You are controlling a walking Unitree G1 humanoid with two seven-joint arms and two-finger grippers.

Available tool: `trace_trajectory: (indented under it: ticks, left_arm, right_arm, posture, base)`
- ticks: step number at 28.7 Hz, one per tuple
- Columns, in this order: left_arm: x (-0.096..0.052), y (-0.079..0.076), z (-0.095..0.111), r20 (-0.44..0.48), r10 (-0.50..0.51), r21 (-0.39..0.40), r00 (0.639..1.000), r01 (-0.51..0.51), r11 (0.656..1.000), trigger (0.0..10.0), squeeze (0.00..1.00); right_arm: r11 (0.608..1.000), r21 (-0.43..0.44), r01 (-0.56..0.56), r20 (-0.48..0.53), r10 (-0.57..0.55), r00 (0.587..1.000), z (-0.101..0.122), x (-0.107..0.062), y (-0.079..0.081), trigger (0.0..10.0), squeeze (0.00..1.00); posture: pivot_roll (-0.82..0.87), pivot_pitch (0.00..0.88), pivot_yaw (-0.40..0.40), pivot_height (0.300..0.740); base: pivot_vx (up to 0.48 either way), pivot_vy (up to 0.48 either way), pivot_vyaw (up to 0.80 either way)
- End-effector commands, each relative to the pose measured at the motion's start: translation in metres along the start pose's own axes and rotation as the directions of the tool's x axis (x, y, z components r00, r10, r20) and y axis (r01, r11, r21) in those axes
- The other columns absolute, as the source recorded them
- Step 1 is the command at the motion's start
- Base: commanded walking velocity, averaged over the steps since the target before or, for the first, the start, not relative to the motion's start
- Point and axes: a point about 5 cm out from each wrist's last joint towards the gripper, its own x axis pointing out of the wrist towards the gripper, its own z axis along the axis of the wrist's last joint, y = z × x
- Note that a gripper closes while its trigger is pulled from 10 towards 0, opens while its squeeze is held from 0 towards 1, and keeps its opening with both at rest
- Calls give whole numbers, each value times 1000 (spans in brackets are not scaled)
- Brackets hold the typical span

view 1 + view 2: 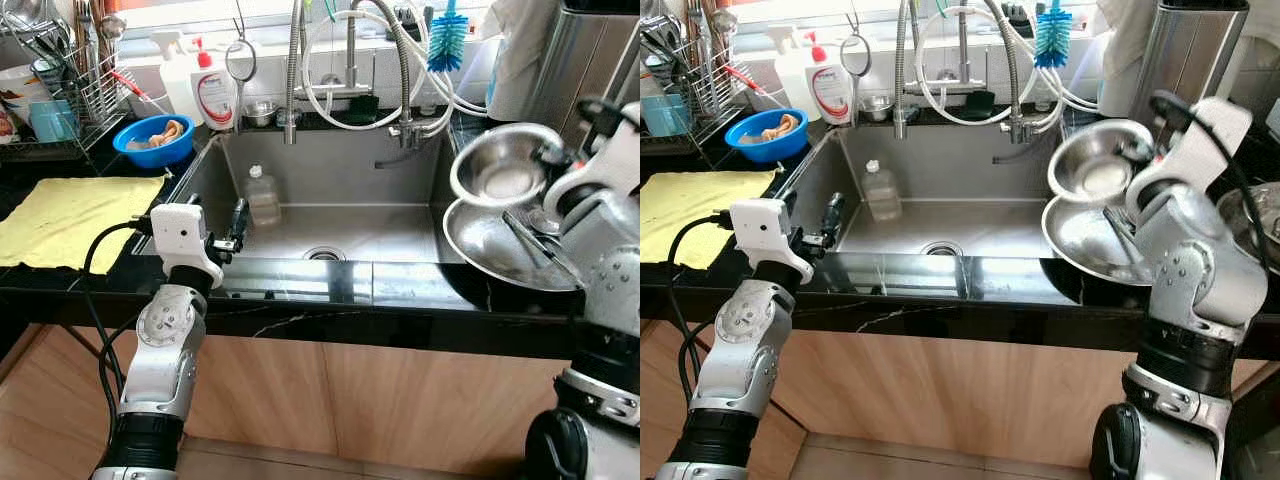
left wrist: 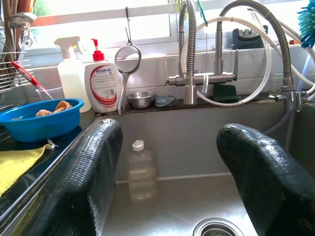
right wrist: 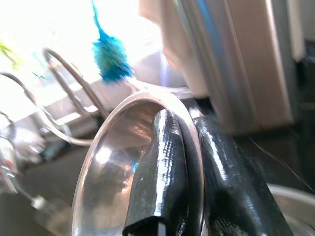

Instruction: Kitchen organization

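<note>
Steel sink (image 1: 400, 235) in black bench | right gripper (image 3: 189, 167) jaws clenched on steel bowl (image 1: 497, 165) rim, above larger bowl (image 1: 490, 250) | left gripper (image 1: 238, 222) jaws released at sink edge, plastic bottle (image 2: 141, 169) beyond

A yellow cloth (image 1: 75, 215) lies on the dark counter (image 1: 300, 300) (left of the sink (image 1: 330, 230)).
</note>
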Motion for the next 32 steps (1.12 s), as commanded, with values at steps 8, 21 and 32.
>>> trace_trajectory:
  ticks: [8, 21, 32]
  left_arm:
    - [1, 3, -1, -2, 8, 12, 1000, -8, 1000, 10000, 0]
    - [-2, 0, -4, -17, 3, -2, 1000, -3, 1000, 10000, 0]
    - [-6, -1, -5, -14, 17, -15, 1000, -17, 1000, 10000, 0]
  right_arm:
    - [951, -179, -251, -76, 241, 968, -18, 16, 46, 10000, 0]
    - [889, -303, -344, -231, 282, 931, -65, 45, 53, 10000, 0]
    - [860, -327, -393, -335, 283, 899, -95, 54, 49, 10000, 0]
  posture:
    - [-168, 0, 87, 740]
    - [-151, 0, 72, 740]
    - [-135, 0, 57, 740]
  base:
    - [0, 0, 0]
    - [0, 0, 0]
    - [0, 0, 0]
